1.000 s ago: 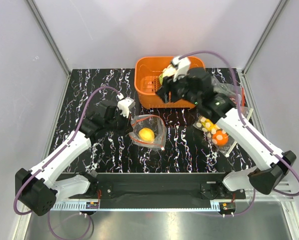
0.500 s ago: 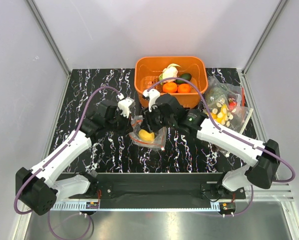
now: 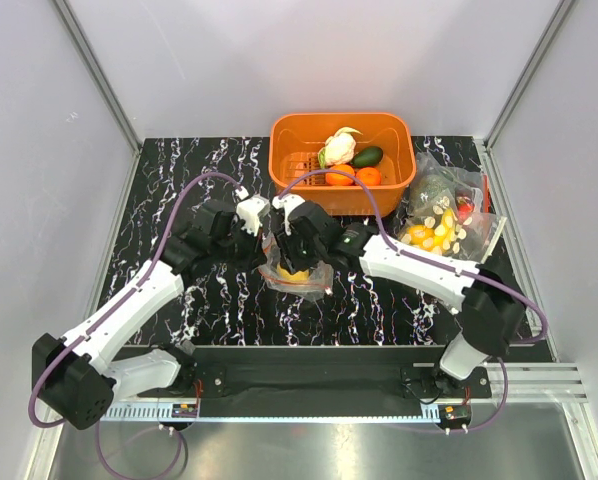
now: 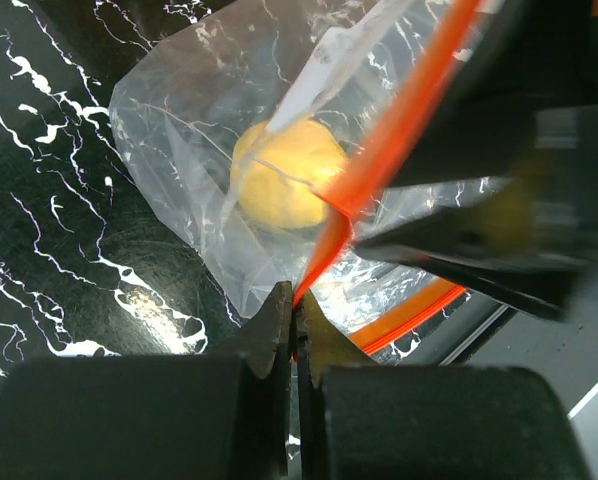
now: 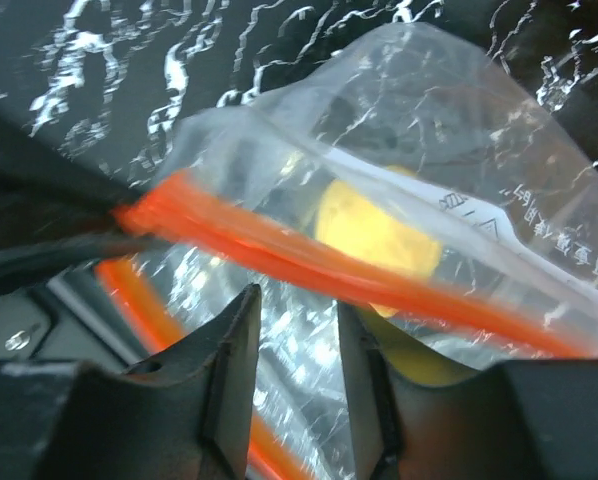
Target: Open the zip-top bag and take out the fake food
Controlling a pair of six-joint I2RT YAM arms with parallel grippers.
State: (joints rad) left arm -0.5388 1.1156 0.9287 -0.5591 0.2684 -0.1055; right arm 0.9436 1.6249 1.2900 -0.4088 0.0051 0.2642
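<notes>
Zip-top bag [image 3: 309, 285] mid-table, near orange basket [image 3: 384, 200]; left gripper [image 4: 294, 320] pinching its zip strip [image 4: 384, 160]; right gripper [image 5: 299, 330] spread at mouth; risk: thin strip slips free, mouth collapses over yellow fruit [image 4: 279, 185] inside.

Blk marbled table [image 3: 179, 170]; plain grey walls [image 3: 279, 60].

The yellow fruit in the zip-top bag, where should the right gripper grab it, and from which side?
Probably grip the yellow fruit across its round middle, entering through the mouth of the zip-top bag, between its two separated zip strips. The left gripper pinches one strip, holding it open; plastic covers the fruit everywhere else. The right gripper is open.
</notes>
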